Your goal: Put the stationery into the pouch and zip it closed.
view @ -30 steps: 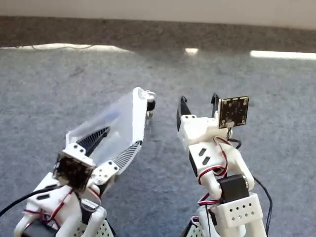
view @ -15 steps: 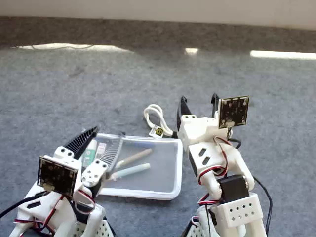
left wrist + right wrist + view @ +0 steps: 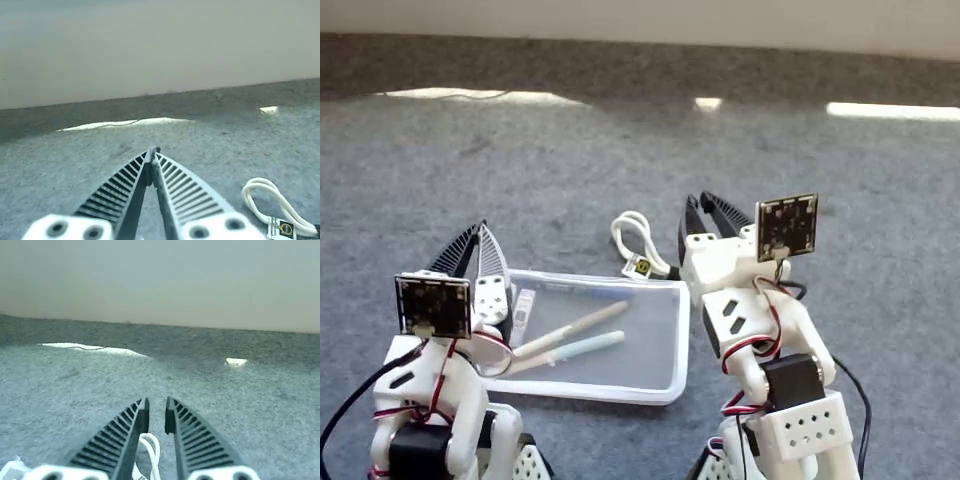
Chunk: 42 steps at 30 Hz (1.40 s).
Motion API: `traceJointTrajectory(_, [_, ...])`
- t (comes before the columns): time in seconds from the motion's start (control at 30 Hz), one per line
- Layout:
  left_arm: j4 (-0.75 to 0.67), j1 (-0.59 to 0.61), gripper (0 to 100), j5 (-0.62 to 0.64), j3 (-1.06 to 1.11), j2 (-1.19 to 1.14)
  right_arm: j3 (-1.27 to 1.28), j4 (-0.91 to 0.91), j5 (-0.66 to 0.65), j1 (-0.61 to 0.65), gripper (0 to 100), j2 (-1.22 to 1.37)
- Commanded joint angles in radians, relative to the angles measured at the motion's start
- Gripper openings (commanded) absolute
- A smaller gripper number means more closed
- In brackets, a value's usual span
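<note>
A clear pouch (image 3: 655, 340) with a white rim lies flat on the grey carpet between the two arms. Inside it I see a beige pen (image 3: 582, 321), a pale green pen (image 3: 588, 346) and a small white item (image 3: 524, 304). Its white cord loop with a tag (image 3: 638, 246) (image 3: 274, 206) (image 3: 150, 449) lies just past the pouch's far right corner. My left gripper (image 3: 478, 240) (image 3: 152, 150) is shut and empty, raised over the pouch's left end. The right gripper (image 3: 706, 207) (image 3: 155, 410) hangs above the cord loop, open by a narrow gap, holding nothing.
Grey carpet (image 3: 520, 170) stretches to a pale wall at the back. A thin dark cable (image 3: 420, 96) lies along the far edge, with bright light patches near it.
The pouch, held up in the left gripper a second ago, now lies flat on the carpet. The left gripper has let go, shut and drawn back. The right gripper's fingers have narrowed.
</note>
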State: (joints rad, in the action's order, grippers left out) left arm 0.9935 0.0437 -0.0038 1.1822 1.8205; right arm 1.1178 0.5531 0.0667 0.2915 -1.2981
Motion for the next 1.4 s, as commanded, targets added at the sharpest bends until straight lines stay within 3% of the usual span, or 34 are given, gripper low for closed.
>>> traceJointTrajectory(0.0, [-0.106,0.033,1,0.009,0.015,0.002,-0.010,-0.021,-0.071,-0.033,5.1,-0.016])
traceJointTrajectory(0.3, [-0.166,0.033,1,0.009,0.031,0.002,-0.025,-0.059,-0.196,-0.038,5.1,-0.050])
traceJointTrajectory(0.67, [-0.160,0.033,1,0.009,0.041,0.002,0.185,-0.007,-0.201,-0.108,5.1,-0.547])
traceJointTrajectory(0.97, [-0.166,0.035,1,0.005,0.196,0.002,0.291,0.027,-0.195,-0.111,5.1,-0.542])
traceJointTrajectory(1.2, [-0.216,0.154,1,0.005,0.389,0.002,0.490,0.042,-0.198,-0.240,5.1,-0.542])
traceJointTrajectory(1.37, [-0.313,0.225,1,0.005,0.513,-0.005,0.653,0.044,-0.199,-0.246,5.1,-0.542])
